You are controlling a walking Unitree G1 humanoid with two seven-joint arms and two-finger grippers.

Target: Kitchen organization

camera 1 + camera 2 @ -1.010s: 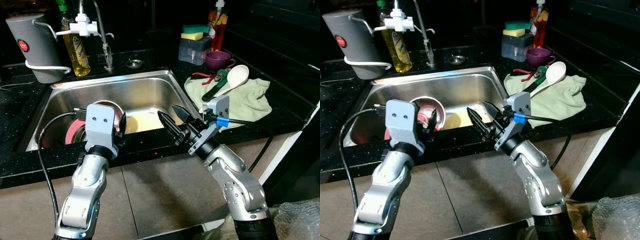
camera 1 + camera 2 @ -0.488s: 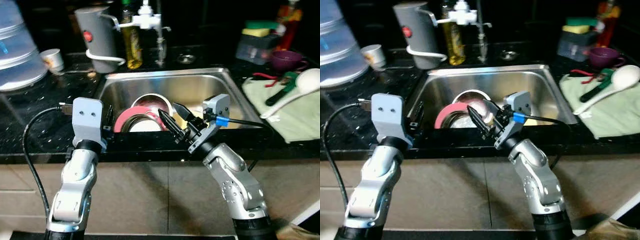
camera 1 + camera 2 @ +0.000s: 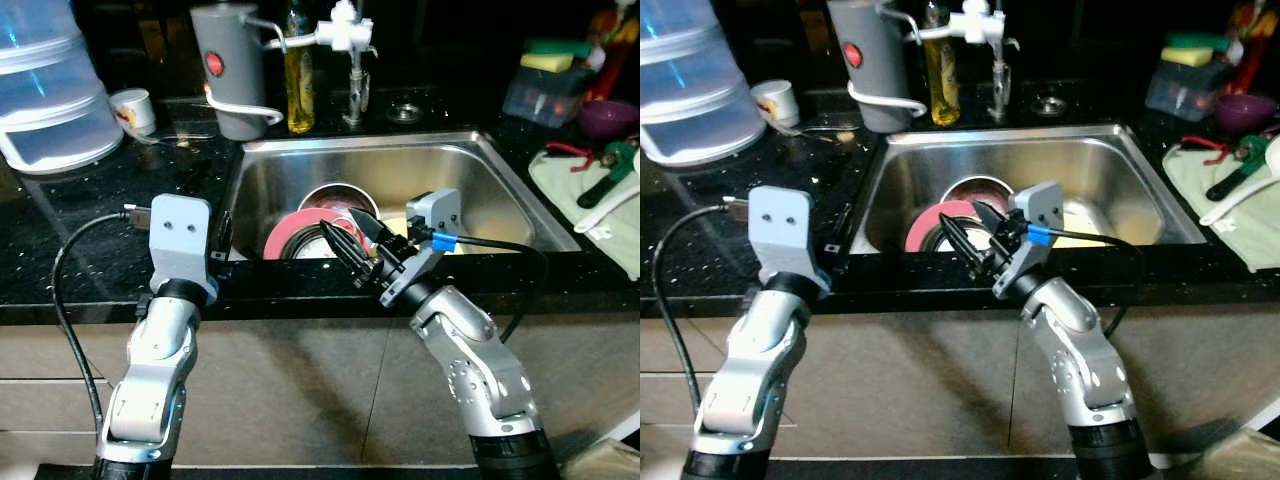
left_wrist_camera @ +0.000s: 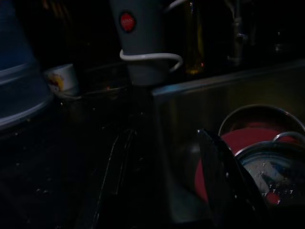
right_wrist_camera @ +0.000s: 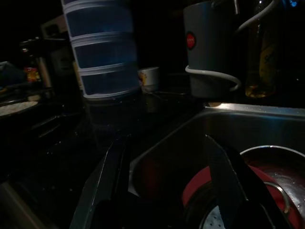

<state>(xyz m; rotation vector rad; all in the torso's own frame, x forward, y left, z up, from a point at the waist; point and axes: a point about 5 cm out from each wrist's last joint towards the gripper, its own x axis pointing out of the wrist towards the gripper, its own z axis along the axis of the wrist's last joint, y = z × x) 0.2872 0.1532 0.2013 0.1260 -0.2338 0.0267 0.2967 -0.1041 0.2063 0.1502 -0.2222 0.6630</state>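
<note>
- The stainless sink point(image 3: 500, 170) is set into the black speckled worktop point(image 3: 90, 230). Its long axis runs left to right across my view.
- In the sink's left half lie a red plate point(image 3: 290, 225), tilted on edge, and a steel bowl point(image 3: 335, 197) just behind it.
- My right gripper point(image 3: 352, 250) is held over the sink's front rim, beside the red plate; its fingers point(image 5: 228, 176) are spread and hold nothing.
- My left gripper point(image 4: 162, 186) is held over the worktop at the sink's left front corner, fingers point(image 4: 112, 176) spread, empty.
- Against one second ago, my view has swung left: stacked clear containers point(image 3: 50, 90) and a small cup point(image 3: 133, 108) now appear, and the green cloth point(image 3: 590, 195) sits at the right edge.
- The grey water filter stands behind the sink.
</note>
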